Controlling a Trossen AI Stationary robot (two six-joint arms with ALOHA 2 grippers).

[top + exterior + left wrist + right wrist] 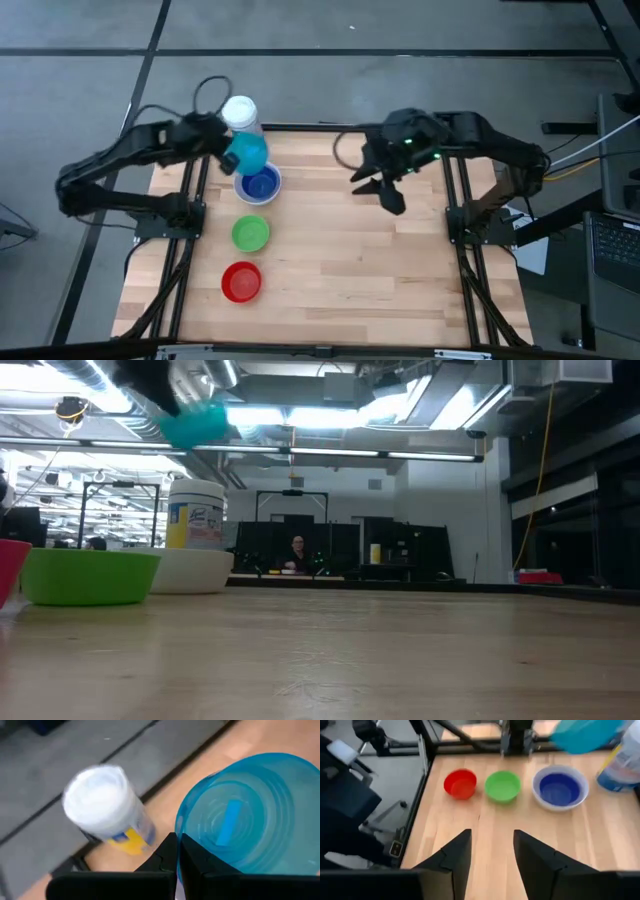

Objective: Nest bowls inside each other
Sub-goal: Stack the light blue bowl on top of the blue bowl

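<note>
My left gripper point(226, 152) is shut on the teal bowl point(247, 153) and holds it in the air above the table's far left, next to the white canister point(240, 112). In the low view the teal bowl point(195, 425) hangs high over the other bowls. The dark blue bowl point(260, 184) sits inside the white bowl point(243, 192). Nearer along the left side, the green bowl point(250, 233) and the red bowl point(241, 281) rest on their bases. My right gripper point(380, 192) hovers open over the far right, with nothing between its fingers. My left gripper pinches the teal bowl's rim point(184, 832) between its two shut fingers point(165, 857), coming slanting down from the table's left side. The bowl is lifted clear of the table and of the other bowls, and it is tilted.
The white canister with a blue and yellow label point(195, 510) stands at the far left corner, right behind the white bowl point(190, 570). Bare wooden tabletop point(370, 270) spreads over the middle and right. Black frame rails point(470, 270) run along both sides.
</note>
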